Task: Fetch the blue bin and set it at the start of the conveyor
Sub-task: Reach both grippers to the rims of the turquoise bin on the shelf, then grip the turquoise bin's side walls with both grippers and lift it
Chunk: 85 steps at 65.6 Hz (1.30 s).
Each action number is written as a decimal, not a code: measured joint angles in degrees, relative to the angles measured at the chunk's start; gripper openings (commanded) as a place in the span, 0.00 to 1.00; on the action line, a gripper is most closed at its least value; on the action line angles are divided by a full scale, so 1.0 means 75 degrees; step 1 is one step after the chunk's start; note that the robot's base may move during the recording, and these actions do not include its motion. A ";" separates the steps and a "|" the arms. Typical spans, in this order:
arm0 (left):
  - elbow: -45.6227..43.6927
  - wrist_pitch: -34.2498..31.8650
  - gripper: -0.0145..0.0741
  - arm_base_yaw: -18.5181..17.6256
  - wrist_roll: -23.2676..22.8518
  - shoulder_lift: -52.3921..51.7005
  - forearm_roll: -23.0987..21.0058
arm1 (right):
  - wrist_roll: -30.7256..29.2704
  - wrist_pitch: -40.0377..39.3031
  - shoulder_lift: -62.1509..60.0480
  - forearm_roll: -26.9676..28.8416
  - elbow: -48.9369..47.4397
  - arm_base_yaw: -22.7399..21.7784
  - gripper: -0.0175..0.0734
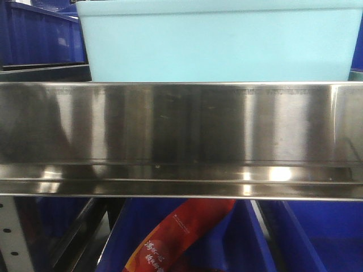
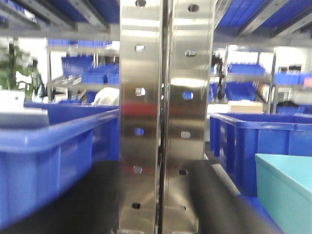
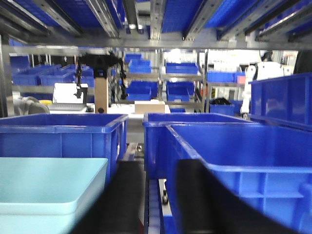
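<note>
Got the blue bin (image 1: 218, 42) up on the steel shelf (image 1: 181, 124), right at its front edge behind the raised lip. Looks like thin rigid plastic, probably light, but can't see inside so can't rule out a load. Smooth plain walls, likely slippery: better to pinch the rim at both short ends than squeeze the sides. Left hand (image 2: 153, 168) off the bin's left end, facing a perforated steel upright (image 2: 156, 97), looks released, gripping nothing. Right hand (image 3: 161, 168) off the right end, also looks released and empty. Tight room: dark blue crates (image 3: 229, 144) close alongside and below, next shelf level overhead. No conveyor start in view
</note>
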 measured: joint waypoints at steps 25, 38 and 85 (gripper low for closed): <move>-0.1570 0.0899 0.72 -0.2325 0.0000 0.2322 -0.0152 | 0.0000 0.0693 0.2030 0.0075 -0.1001 0.0337 0.82; -0.2800 0.1106 0.72 -0.4170 0.0000 0.4233 -0.0152 | 0.0000 0.1478 0.3595 0.0106 -0.2085 0.1303 0.82; -1.0906 0.6382 0.72 -0.3443 -0.0407 1.1936 -0.0936 | 0.0000 0.6164 1.0603 0.0302 -0.9046 0.1618 0.82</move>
